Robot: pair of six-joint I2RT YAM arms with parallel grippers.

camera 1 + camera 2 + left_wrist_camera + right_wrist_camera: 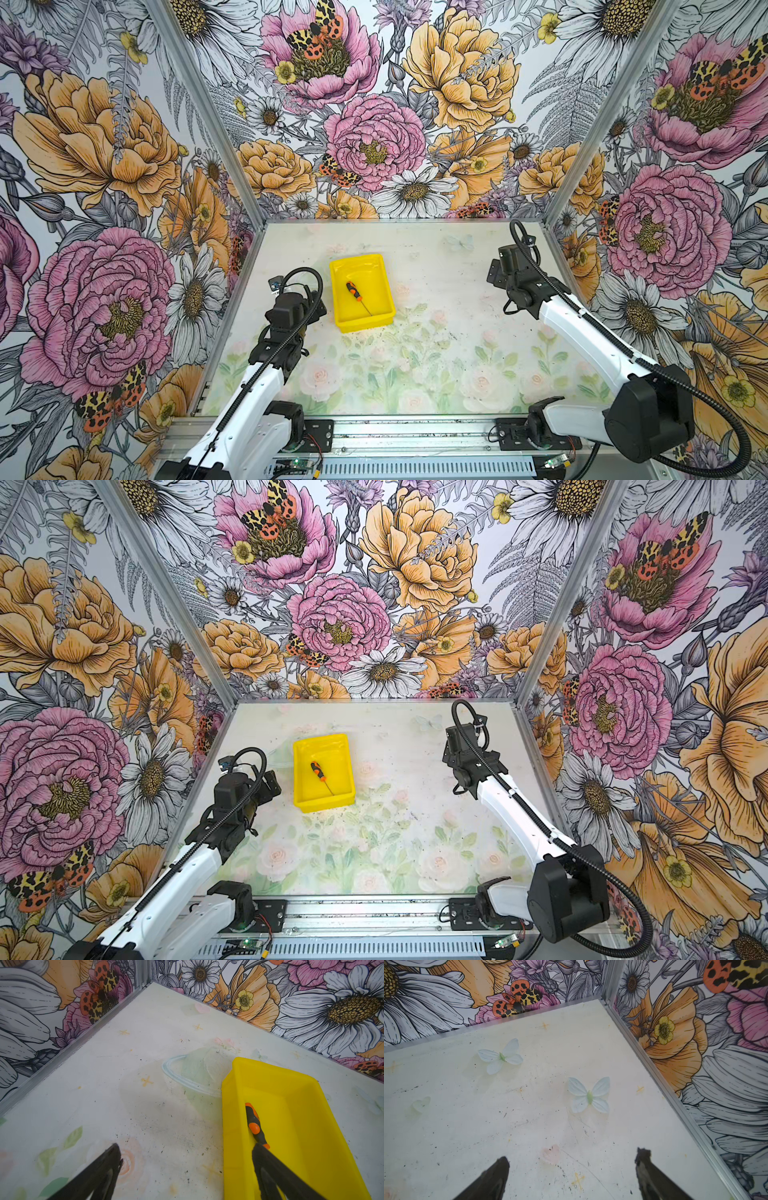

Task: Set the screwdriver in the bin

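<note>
Screwdriver point(355, 292): lies flat and diagonal on the floor of the yellow bin point(337, 270), gripped by nothing, so the task is judged complete. Left fingers point(104, 1167): spread wide and empty near the bin's left side, with nothing left to hold. Right fingers point(496, 1174): spread wide and empty over the bench point(440, 274), well apart from the bin.

A: Where's the bin point(374, 282)?
B: On the surface point(436, 357), left of centre, toward the back.
A: And the screwdriver point(355, 293)?
B: In the bin, lying slantwise: handle back-left, shaft front-right.
A: The tools?
B: Left tool point(187, 1155) is just beside the bin's left wall. Right tool point(572, 1157) is well apart, over the surface near its far right corner.
</note>
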